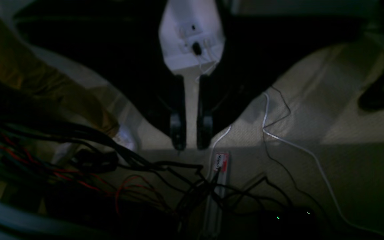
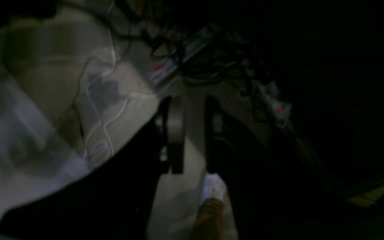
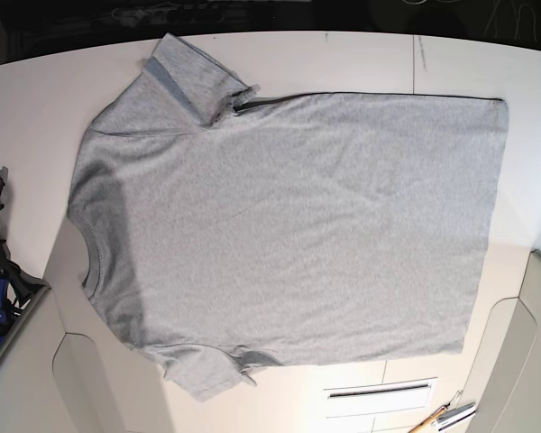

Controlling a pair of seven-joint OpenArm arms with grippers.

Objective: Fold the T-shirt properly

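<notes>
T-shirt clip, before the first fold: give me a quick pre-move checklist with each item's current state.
1. Light heather-grey cotton T-shirt spread flat on the white table: ok.
2. Plain side up: ok.
3. Far sleeve flat: not ok, its edge is turned over.
4. Left gripper holds nothing, narrow gap between fingers: ok.
5. Right gripper holds nothing: ok.
6. Arms over the shirt: not ok, both wrist views show floor and cables.

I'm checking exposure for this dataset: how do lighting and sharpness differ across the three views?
Base view: bright and sharp, T-shirt evenly lit, soft shadow near its collar. Left wrist view: very dark, cables murky. Right wrist view: darker still, blurred throughout.
</notes>
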